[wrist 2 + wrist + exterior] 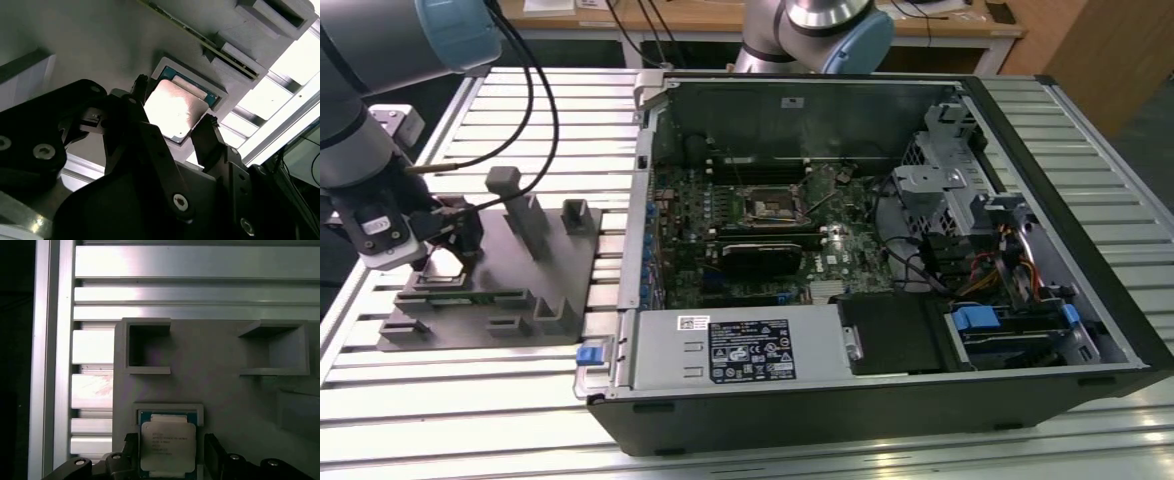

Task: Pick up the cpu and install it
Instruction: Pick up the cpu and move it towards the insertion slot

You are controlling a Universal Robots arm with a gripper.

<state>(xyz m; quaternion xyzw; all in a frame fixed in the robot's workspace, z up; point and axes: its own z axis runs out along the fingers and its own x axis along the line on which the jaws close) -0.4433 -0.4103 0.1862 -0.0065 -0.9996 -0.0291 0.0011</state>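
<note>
gripper jaws spread astride cpu in grey fixture | step: pick-up, not gripped | need: close squarely on edges

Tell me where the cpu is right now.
The cpu sits in its recess on the grey fixture at the exterior view's left, straddled by the open tool.

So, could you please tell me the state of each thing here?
Chip: lying flat in its pocket on the grey fixture, not lifted.
Hand: open, straddling the chip.
Computer case: on its side, panel off, insides exposed.
</note>
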